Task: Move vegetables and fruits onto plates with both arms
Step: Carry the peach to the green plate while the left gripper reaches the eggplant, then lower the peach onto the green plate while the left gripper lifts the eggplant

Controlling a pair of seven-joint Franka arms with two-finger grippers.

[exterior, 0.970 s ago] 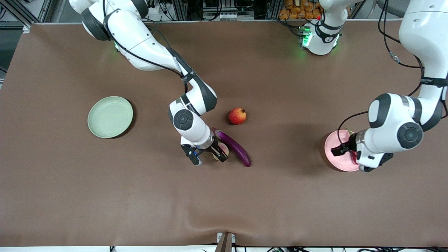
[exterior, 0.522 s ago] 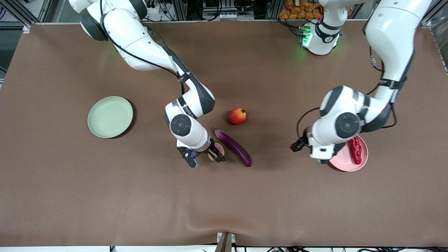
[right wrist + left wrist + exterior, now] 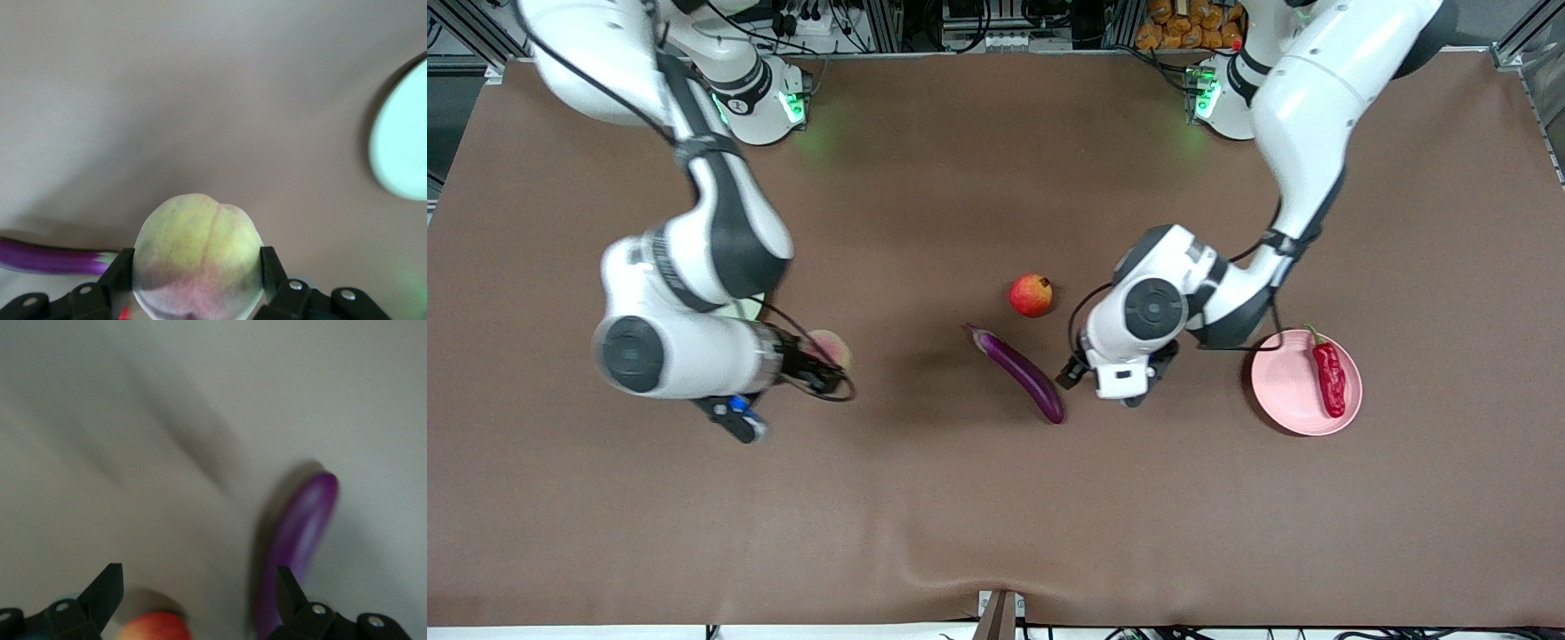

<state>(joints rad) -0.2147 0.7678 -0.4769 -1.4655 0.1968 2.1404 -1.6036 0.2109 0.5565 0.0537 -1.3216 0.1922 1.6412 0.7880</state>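
Note:
My right gripper [image 3: 824, 363] is shut on the yellowish-green peach [image 3: 832, 347] and holds it in the air beside the pale green plate [image 3: 402, 140]. The right arm covers most of that plate in the front view. The peach [image 3: 197, 250] sits between both fingers of the right gripper [image 3: 197, 270]. My left gripper [image 3: 1132, 396] is open and empty over the table beside the purple eggplant [image 3: 1021, 373]. The left gripper [image 3: 198, 587] is also seen open, with the eggplant [image 3: 300, 533] and the pomegranate [image 3: 157, 627] below it. The red pomegranate [image 3: 1031, 294] lies farther from the front camera than the eggplant. The red chili [image 3: 1329, 378] lies on the pink plate [image 3: 1282, 384].
Brown cloth covers the table [image 3: 996, 516]. A wide bare strip lies along the edge nearest the front camera. Both arm bases [image 3: 760, 102] stand at the edge farthest from it.
My right gripper has lifted the peach from beside the eggplant and carried it toward the green plate. My left gripper left the chili on the pink plate and moved over beside the eggplant.

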